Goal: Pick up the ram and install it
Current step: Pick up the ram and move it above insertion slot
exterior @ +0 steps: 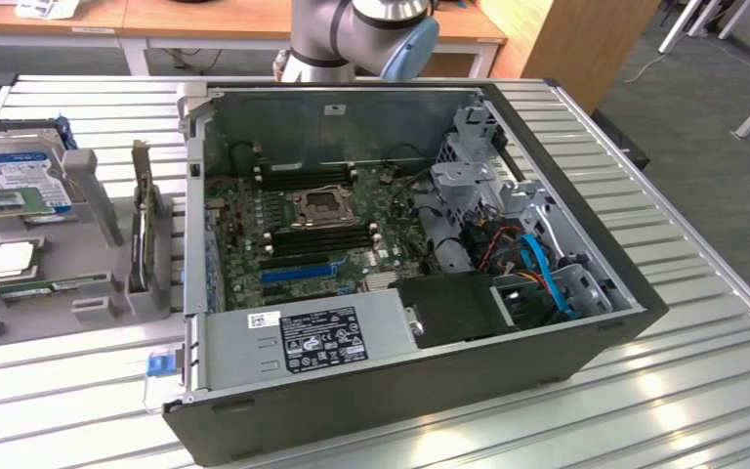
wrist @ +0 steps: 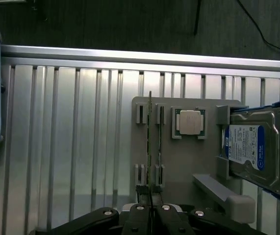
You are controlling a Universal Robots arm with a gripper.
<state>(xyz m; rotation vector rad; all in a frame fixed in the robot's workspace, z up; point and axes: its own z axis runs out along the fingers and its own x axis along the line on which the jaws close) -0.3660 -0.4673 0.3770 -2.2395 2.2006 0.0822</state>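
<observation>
The ram [wrist: 149, 147] is a thin green stick seen edge-on. It runs straight out from between my fingertips, across the grey parts tray [wrist: 189, 166] and past its far edge. My gripper [wrist: 150, 218] is shut on the stick's near end, high above the tray. On the motherboard in the open computer case [exterior: 479, 391], black memory slots [exterior: 323, 234] lie on both sides of the processor socket [exterior: 320, 207]. The robot arm [exterior: 349, 39] rises behind the case.
The tray [exterior: 36, 318] on the exterior view's left holds a hard drive [wrist: 255, 149], a square silver processor [wrist: 189, 121], another green stick [exterior: 50, 286] and an upright dark card [exterior: 147, 234]. A power supply [exterior: 310, 337] and drive cage [exterior: 479, 186] crowd the case.
</observation>
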